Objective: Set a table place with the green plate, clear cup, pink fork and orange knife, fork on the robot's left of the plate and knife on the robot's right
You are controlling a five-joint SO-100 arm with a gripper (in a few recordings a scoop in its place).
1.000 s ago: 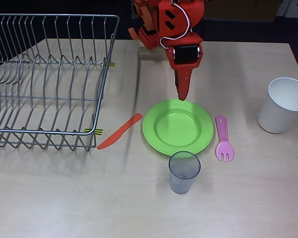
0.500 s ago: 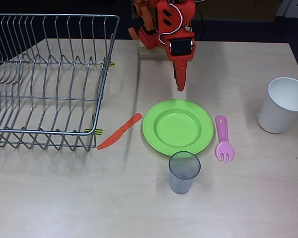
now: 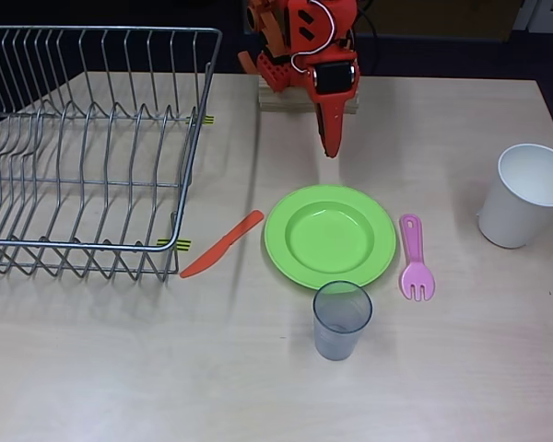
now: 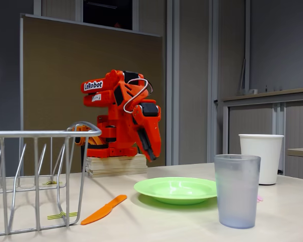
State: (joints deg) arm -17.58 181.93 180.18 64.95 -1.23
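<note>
Orange knife [image 3: 223, 244] lies diagonally, handle toward green plate [image 3: 330, 236]; gripper [image 3: 330, 147] jaws closed, empty.

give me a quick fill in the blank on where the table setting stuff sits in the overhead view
In the overhead view:
1. The orange knife lies between the green plate and the wire ____.
2. The pink fork lies on the plate's ____ side.
3. The clear cup stands upright and is ____ inside.
4. The gripper holds ____.

Missing words: rack; right; empty; nothing

Orange arm [image 4: 122, 108] (white cable, LeRobot label)
</note>
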